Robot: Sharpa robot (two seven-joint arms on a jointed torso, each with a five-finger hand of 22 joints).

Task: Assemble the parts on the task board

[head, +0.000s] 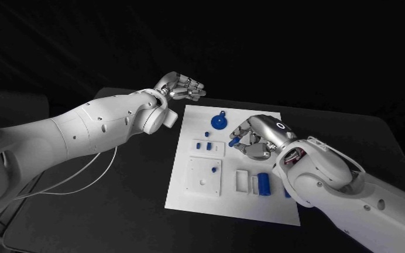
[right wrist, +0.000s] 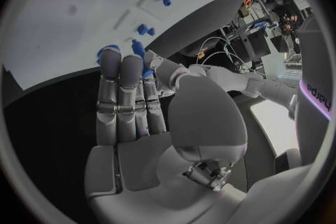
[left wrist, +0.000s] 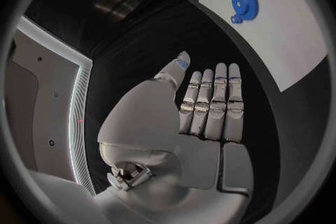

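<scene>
We hold our left hand (head: 179, 86) empty beyond the task board's (head: 199, 194) far corner, fingers (left wrist: 212, 102) straight and together, keeping clear. Our right hand (head: 256, 137) hovers over the board, fingers curled, holding a small blue part. The other blue parts (head: 264, 183) and gear (head: 219, 122) sit on the desk's board.

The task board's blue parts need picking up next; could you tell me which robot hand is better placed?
Probably the right robot hand: it hovers over the task board beside the blue gear. The left robot hand is off the board, over the black table.
</scene>
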